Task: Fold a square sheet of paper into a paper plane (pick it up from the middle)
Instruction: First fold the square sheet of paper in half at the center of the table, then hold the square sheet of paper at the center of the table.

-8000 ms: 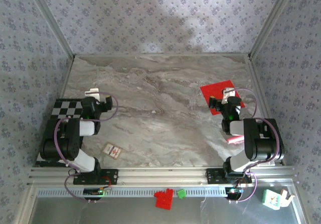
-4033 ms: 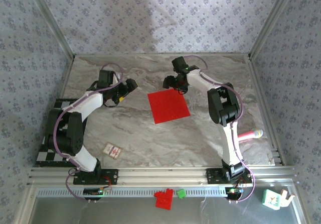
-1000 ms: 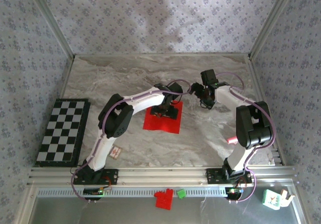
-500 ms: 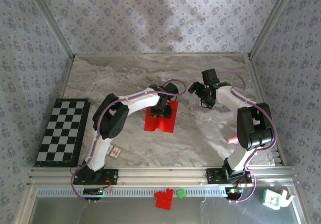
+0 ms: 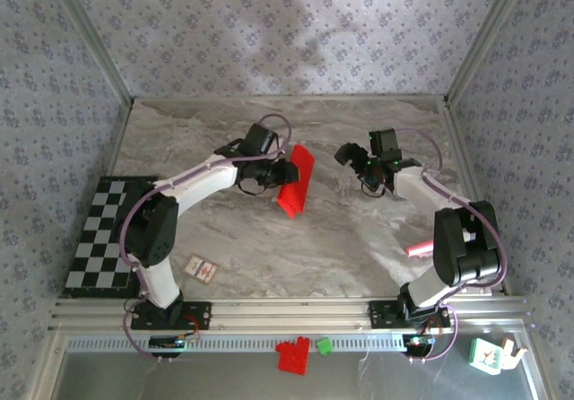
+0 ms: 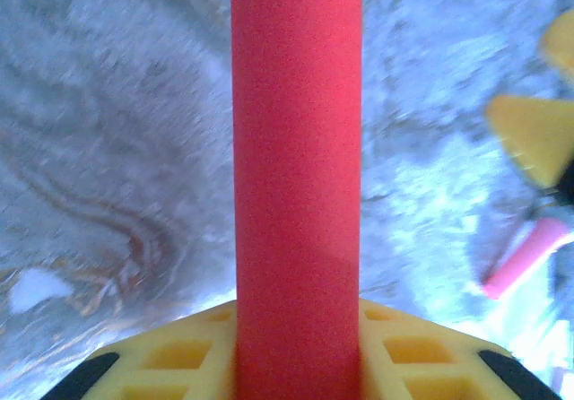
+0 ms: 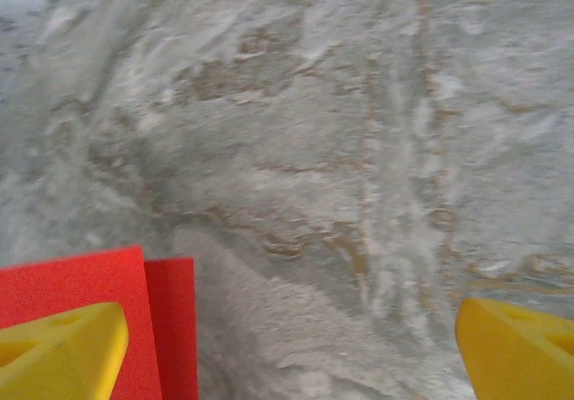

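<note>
While the left gripper point(image 5: 278, 175) stands over the middle of the marble table point(image 5: 269, 256), its two fingers are clamped on the square sheet of paper point(image 5: 296, 181). The sheet is clear of the table surface and projects from the right side of the gripper as a narrow, bowed red shape, tilted with its far end higher. In the left wrist view, the sheet point(image 6: 296, 149) runs as one vertical red band from between the yellow fingers point(image 6: 170, 360), one finger on each side, both touching the paper.

The right gripper point(image 5: 357, 160) is located right of the sheet and apart from it, at about the same depth on the table. Its fingers are spread wide and hold nothing. In the right wrist view, the yellow fingertips point(image 7: 63, 346) occupy the lower left and lower right corners, with bare marble between them. A red corner of the sheet point(image 7: 152, 310) appears beside the left fingertip; contact cannot be determined. The left wrist view shows the right gripper's yellow fingers point(image 6: 529, 140) at the right edge.

Other items:
- Checkerboard point(image 5: 103, 234): left edge of the table.
- Small card point(image 5: 201, 269): near left.
- Pink object point(image 5: 419, 248): right side, beside the right arm.
- Red brick block point(image 5: 291, 356) and green block point(image 5: 324, 346): nearer than the table edge.
</note>
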You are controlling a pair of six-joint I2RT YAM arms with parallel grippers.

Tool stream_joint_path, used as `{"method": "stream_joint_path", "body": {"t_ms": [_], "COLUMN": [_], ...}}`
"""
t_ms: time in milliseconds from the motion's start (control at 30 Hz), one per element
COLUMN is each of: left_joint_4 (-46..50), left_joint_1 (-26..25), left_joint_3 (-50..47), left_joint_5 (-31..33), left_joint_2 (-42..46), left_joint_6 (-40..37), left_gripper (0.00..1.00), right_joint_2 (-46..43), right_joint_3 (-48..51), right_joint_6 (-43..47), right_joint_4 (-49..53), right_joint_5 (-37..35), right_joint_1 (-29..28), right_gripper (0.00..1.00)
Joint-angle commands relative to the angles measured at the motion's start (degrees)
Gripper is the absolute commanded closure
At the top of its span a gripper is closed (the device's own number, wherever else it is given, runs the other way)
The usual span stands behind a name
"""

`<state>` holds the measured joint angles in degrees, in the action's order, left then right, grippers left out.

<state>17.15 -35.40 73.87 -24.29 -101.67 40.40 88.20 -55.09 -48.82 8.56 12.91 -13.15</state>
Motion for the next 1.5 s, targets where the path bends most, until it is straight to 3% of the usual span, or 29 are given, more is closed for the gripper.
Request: {"method": "stream_joint_path", "body": {"t_ms": [0, 300, 567, 700, 833, 1467], "left_joint_4": [-11.35, -16.36, -15.16, -13.95, -13.72, -11.23], "left_joint_1": [1.22, 1.73, 1.76, 1.74, 1.74, 1.66], "left_joint_3": [-2.92, -7.47, -10.96, -11.62, -11.99, -11.55], "left_joint_5": [-7.67, -2.18, 2.29, 3.63, 3.71, 4.08], "left_joint_2": [-0.25, -3.97, -6.15, -6.33, -6.60, -7.75], "left_joint_6": [4.95, 8.19, 8.05, 7.92, 7.81, 7.07], "left_gripper": [0.69, 0.70, 0.72, 0.72, 0.73, 0.73], "right_joint_2": [-1.15, 3.42, 11.08, 14.62, 16.99, 24.71], "right_joint_3": [2.03, 3.33, 0.25, -2.76, -6.02, -12.74], "right_joint_6": [1.36, -0.03, -1.75, -1.03, 1.27, 4.60], "right_joint_4": [-8.62, -15.03, -16.47, -13.86, -9.30, 1.95], "right_joint_5": [7.26, 13.90, 17.18, 17.34, 15.77, 11.94], "right_joint_1": [-0.46, -4.77, -9.15, -10.78, -12.38, -14.36], "right_gripper": [0.07, 0.22, 0.48, 0.65, 0.73, 0.81]}}
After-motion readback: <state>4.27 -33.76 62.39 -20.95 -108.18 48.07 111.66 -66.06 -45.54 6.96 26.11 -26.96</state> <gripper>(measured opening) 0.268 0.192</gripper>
